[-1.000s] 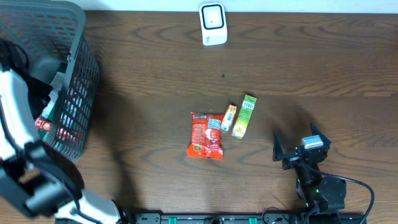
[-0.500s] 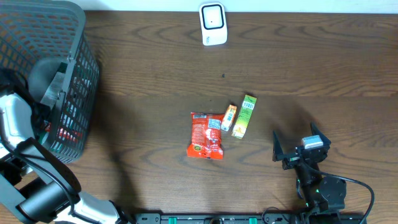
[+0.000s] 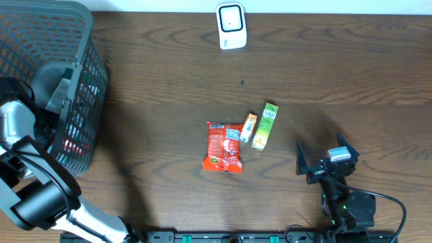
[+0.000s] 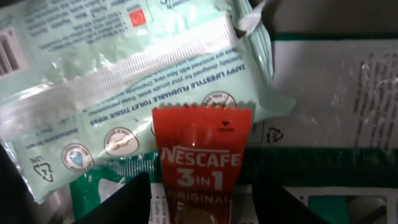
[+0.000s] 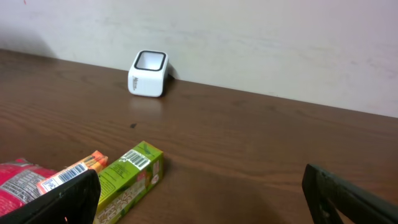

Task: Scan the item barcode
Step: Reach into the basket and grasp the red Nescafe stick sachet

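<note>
My left gripper (image 4: 201, 190) is down inside the black mesh basket (image 3: 84, 47), open, with its fingers on either side of a red Nescafe 3-in-1 sachet (image 4: 200, 155) and a small gap on each side. The sachet lies on a pale green wipes pack (image 4: 118, 74). The white scanner (image 3: 231, 26) stands at the table's far edge. My right gripper (image 3: 322, 156) rests wide open at the front right with nothing in it. Ahead of it lies a green box (image 5: 127, 180) with its barcode facing up.
A red snack packet (image 3: 223, 146), a small orange box (image 3: 248, 127) and the green box (image 3: 265, 125) lie together mid-table. More packs fill the basket under the sachet. The left arm (image 3: 17, 128) leans over the basket's near rim.
The left arm has sunk lower at the basket's near-left side. The right arm and the table items have not moved.
</note>
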You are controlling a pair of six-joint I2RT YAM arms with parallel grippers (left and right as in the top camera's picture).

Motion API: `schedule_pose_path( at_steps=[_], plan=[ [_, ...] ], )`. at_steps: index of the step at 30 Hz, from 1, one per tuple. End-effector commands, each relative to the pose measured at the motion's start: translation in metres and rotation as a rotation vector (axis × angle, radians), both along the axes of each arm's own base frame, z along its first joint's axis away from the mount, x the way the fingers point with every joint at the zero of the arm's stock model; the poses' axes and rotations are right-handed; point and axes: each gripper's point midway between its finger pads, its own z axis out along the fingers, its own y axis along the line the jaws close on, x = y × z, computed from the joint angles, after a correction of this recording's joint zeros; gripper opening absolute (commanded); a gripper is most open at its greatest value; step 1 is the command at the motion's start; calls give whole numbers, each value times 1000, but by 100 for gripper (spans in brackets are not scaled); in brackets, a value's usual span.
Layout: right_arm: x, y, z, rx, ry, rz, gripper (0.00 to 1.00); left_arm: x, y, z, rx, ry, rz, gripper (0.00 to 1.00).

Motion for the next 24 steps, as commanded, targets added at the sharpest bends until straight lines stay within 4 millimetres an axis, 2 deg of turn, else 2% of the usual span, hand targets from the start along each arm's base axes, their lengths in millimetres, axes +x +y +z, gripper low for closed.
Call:
schedule_pose_path(
  at_steps=[1,7,10,14,17,19,21,24],
  plan=[
    [0,1,0,11,1,5,99,-3,-5,-7,-22,16,-20,53],
    [0,1,0,11,1,5,99,-6,-8,-16,-33,19,-17,30],
    [0,1,0,11,1,5,99,-2,-10,-16,-43,1,-21,28],
    [0,1,0,11,1,5,99,-1,-11,-15,-47,-6,-22,33],
    [0,1,0,11,1,5,99,-1,-11,-15,-47,-6,-22,31],
    [0,1,0,11,1,5,99,0,-11,-14,-48,-11,-23,7],
    [0,1,0,11,1,5,99,4,-10,-7,-44,-32,-26,7],
    [0,1,0,11,1,5,99,13,-6,22,-10,-99,-31,8]
  ],
)
